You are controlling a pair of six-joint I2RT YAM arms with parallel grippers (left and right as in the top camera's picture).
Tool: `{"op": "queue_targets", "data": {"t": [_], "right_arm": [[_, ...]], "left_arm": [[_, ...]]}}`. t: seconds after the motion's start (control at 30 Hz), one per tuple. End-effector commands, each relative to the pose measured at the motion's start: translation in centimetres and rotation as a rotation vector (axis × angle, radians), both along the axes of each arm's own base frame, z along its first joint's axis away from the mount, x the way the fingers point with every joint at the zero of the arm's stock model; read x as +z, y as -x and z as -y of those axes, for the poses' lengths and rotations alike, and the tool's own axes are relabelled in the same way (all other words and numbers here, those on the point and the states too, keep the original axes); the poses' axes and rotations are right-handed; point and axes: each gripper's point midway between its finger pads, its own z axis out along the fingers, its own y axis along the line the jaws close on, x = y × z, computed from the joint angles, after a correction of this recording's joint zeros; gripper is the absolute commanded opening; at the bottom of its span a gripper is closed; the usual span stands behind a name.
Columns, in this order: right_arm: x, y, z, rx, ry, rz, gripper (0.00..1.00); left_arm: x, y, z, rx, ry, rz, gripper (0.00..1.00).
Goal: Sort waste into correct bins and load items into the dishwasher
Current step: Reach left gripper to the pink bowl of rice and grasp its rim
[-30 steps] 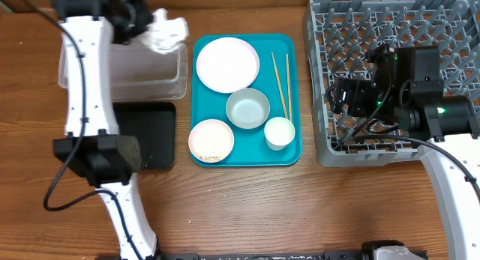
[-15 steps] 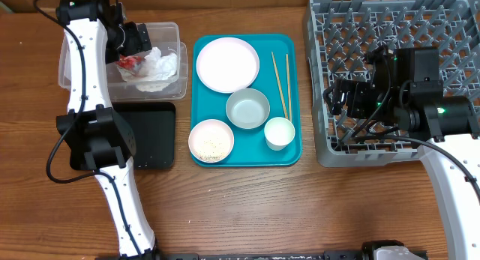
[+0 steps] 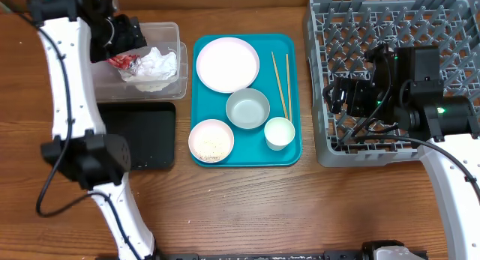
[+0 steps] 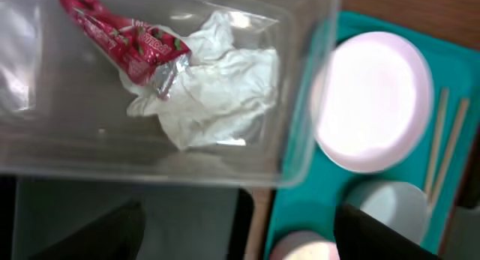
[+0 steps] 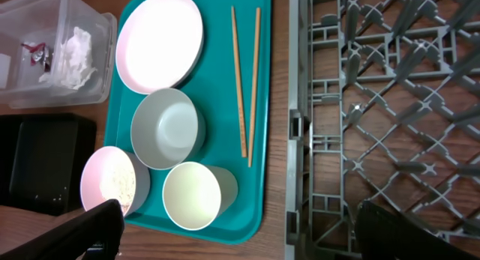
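The crumpled white napkin [image 3: 155, 65] and the red-and-silver wrapper [image 3: 123, 61] lie inside the clear tub [image 3: 178, 35]. My left gripper [image 3: 124, 34] hovers open and empty over the tub's back left. The black tray [image 3: 146, 132] sits in front of the tub. On the teal tray are the plate [image 3: 227, 64], bowl [image 3: 247, 108], cup [image 3: 279, 132], chopsticks [image 3: 281, 84] and a small dish holding rice [image 3: 211, 140]. My right gripper [image 3: 343, 97] stands open and empty over the left edge of the grey dish rack [image 3: 390, 20].
The teal tray [image 3: 292, 151] lies between the bins and the rack. Bare wooden table runs along the front. From the right wrist the cup [image 5: 193, 194] is nearest below, with the rack wall [image 5: 296, 132] just right of it.
My left gripper opened and let the napkin fall into the tub beside the wrapper, then drew back left. The right arm has stayed put.
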Motion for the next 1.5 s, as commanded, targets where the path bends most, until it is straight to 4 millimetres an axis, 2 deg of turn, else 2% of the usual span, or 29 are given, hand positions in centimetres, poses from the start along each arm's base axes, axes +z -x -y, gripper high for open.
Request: {"op": "queue_targets", "data": {"t": [0.0, 0.1, 0.2, 0.27, 0.4, 0.53, 0.6, 0.63, 0.7, 0.8, 0.97, 1.1, 1.23, 1.37, 1.47], "right_arm": [[1.5, -0.3, -0.5, 0.012, -0.018, 0.041, 1.00], [1.6, -0.4, -0.5, 0.012, -0.019, 0.047, 1.00], [1.7, -0.5, -0.5, 0.013, -0.019, 0.055, 1.00], [1.7, -0.4, -0.5, 0.012, -0.019, 0.051, 1.00], [1.5, -0.3, -0.5, 0.012, -0.018, 0.042, 1.00], [1.6, -0.3, -0.5, 0.012, -0.018, 0.044, 1.00], [1.6, -0.3, -0.5, 0.012, -0.018, 0.044, 1.00], [1.6, -0.3, -0.5, 0.013, -0.018, 0.044, 1.00], [1.5, -0.3, -0.5, 0.012, -0.018, 0.042, 1.00], [1.4, -0.1, -0.4, 0.012, -0.017, 0.033, 1.00], [1.4, -0.1, -0.4, 0.015, -0.014, 0.034, 1.00], [1.4, -0.2, -0.4, 0.015, -0.015, 0.038, 1.00], [1.5, -0.2, -0.4, 0.015, -0.015, 0.041, 1.00], [1.5, -0.2, -0.4, 0.015, -0.015, 0.040, 1.00], [1.5, -0.2, -0.4, 0.015, -0.015, 0.041, 1.00]], "left_arm": [[5.4, 3.1, 2.4, -0.057, 0.017, 0.069, 0.78], [5.8, 4.4, 3.8, -0.084, 0.031, 0.044, 0.72], [6.1, 5.4, 7.5, -0.166, 0.088, 0.036, 0.73], [5.6, 6.6, 9.7, -0.218, 0.086, 0.001, 0.73], [2.9, 10.5, 14.0, -0.314, 0.016, -0.134, 0.72], [-0.4, 14.2, 16.0, -0.366, -0.144, -0.264, 0.70], [-2.0, 15.0, 16.9, -0.389, -0.195, -0.298, 0.68], [-3.8, 15.6, 18.8, -0.442, -0.198, -0.312, 0.65], [-5.8, 16.0, 20.3, -0.476, -0.198, -0.318, 0.60], [-9.4, 16.5, 21.2, -0.516, -0.197, -0.332, 0.52], [-13.7, 16.7, 21.6, -0.623, -0.200, -0.315, 0.52], [-15.9, 16.6, 21.9, -0.657, -0.205, -0.288, 0.51], [-17.0, 17.0, 22.0, -0.681, -0.226, -0.282, 0.49], [-18.3, 17.7, 22.0, -0.691, -0.238, -0.289, 0.43], [-18.9, 18.1, 21.8, -0.691, -0.238, -0.300, 0.33]]}}
